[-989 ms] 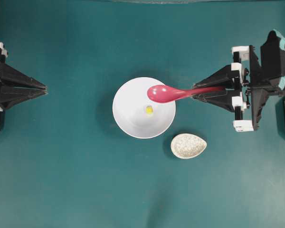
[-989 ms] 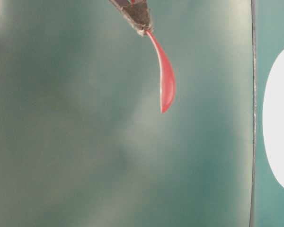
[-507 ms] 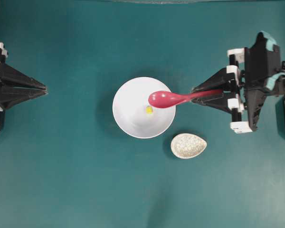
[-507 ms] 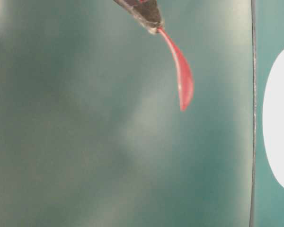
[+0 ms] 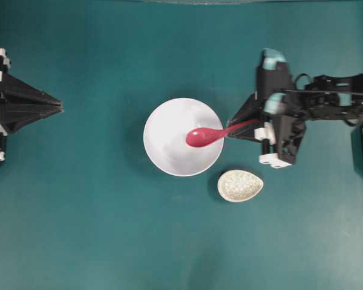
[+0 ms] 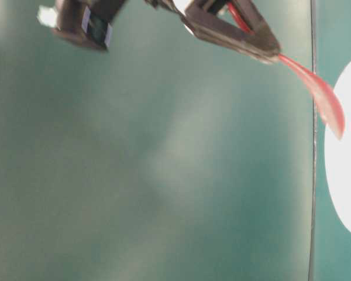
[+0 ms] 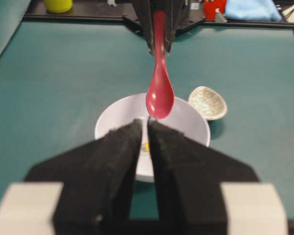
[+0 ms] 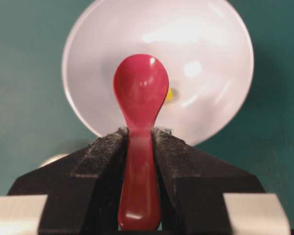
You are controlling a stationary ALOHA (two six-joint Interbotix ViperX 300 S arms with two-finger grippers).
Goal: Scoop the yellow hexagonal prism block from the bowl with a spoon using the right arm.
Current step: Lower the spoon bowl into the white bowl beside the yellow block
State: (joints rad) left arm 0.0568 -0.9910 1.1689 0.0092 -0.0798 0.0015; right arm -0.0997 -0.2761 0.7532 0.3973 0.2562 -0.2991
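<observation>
Right in close, the right gripper (image 8: 139, 147) is pinching the spoon (image 8: 139, 98) by its handle, both fingers pressed tight against the pink-red stem so the scoop is pointing straight ahead like an extension of the arm. That grip near the scoop is giving it only a little reach, by the look of it.

Just past the fingertips, the scoop is hanging over the bowl (image 8: 215, 58), hollow side up and tipping down toward the white floor. Peeking out beside the scoop's right edge is the yellow block (image 8: 170, 94), sitting alone near the bottom of the bowl; from overhead the spoon (image 5: 201, 136) is covering it completely. Whether the scoop is touching the block yet, I cannot tell.

Beyond the bowl's rim (image 5: 154, 121), the speckled spoon rest (image 5: 240, 185) is lying empty just beside it on the green table (image 5: 97, 229).

Far across, the left gripper (image 5: 59, 109) is waiting well apart, fingers nearly together around nothing.
</observation>
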